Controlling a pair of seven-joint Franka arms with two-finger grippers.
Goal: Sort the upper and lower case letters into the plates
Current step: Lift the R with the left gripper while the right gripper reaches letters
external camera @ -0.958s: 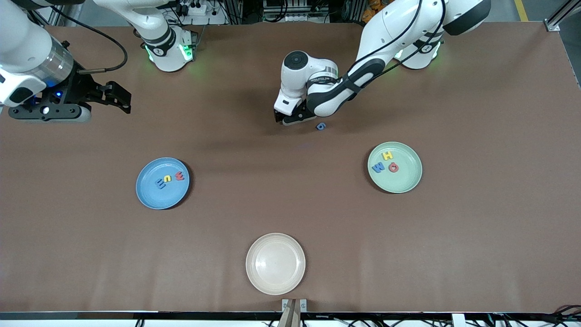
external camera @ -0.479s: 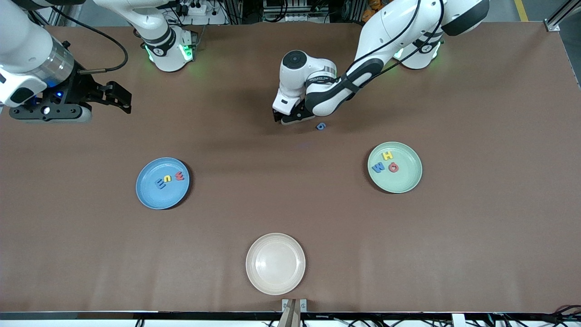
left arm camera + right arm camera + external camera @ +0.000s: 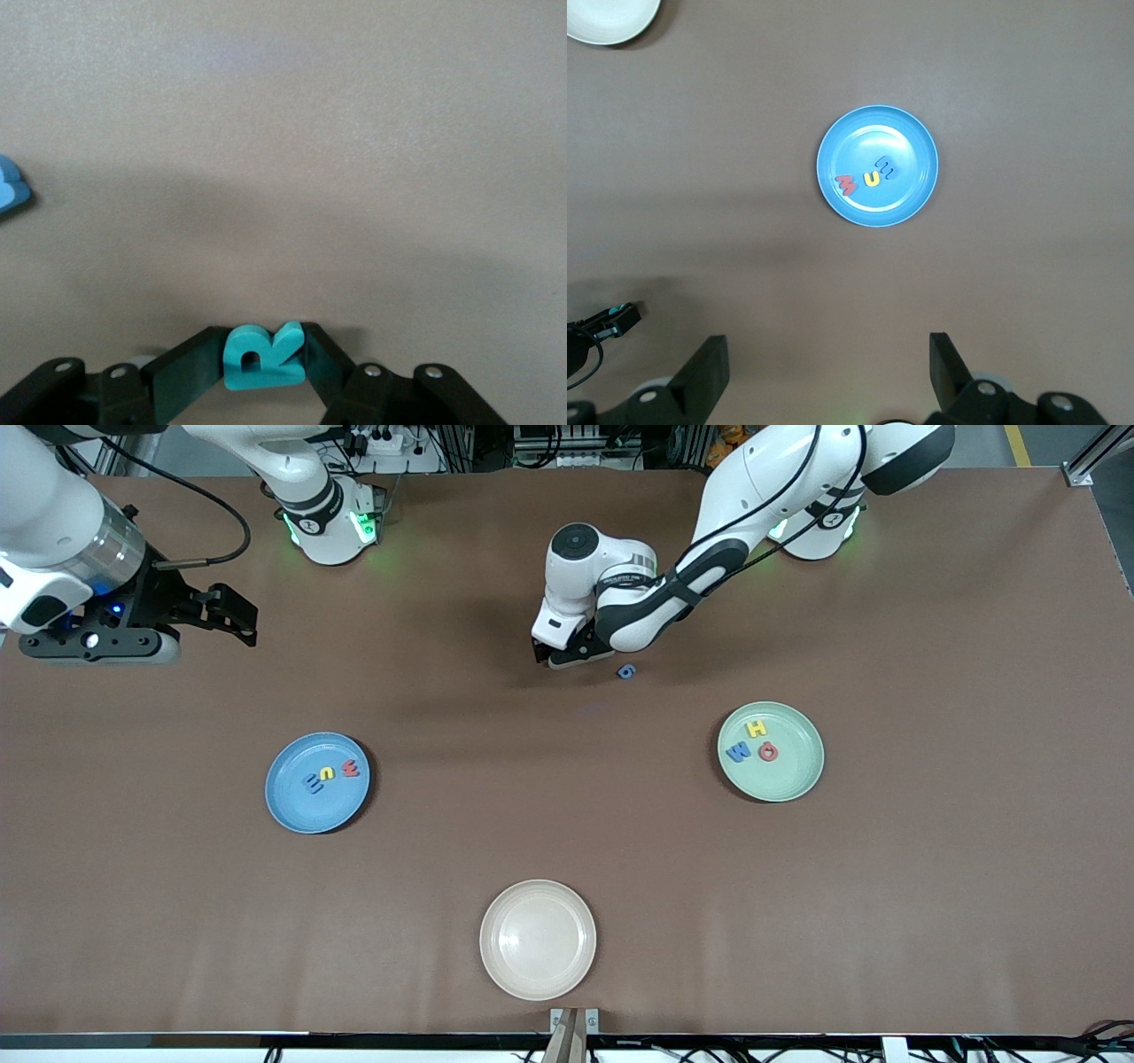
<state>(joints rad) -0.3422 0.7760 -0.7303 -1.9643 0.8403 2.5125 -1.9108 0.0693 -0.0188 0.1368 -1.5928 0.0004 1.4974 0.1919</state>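
My left gripper (image 3: 560,657) is low over the table near the robots' bases, shut on a teal letter R (image 3: 263,356). A small blue letter (image 3: 626,671) lies on the table beside it and shows at the edge of the left wrist view (image 3: 11,189). The blue plate (image 3: 292,808) holds three letters, blue, yellow and red; it also shows in the right wrist view (image 3: 912,142). The pale green plate (image 3: 793,779) holds a yellow H, a blue W and a red O. My right gripper (image 3: 232,615) waits open and empty, high at the right arm's end of the table.
A cream-white plate (image 3: 538,939) sits empty near the front edge of the table; its rim shows in the right wrist view (image 3: 607,22). The brown table (image 3: 930,868) is bare between the plates.
My left gripper has shifted very slightly toward the right arm. Nothing else has moved.
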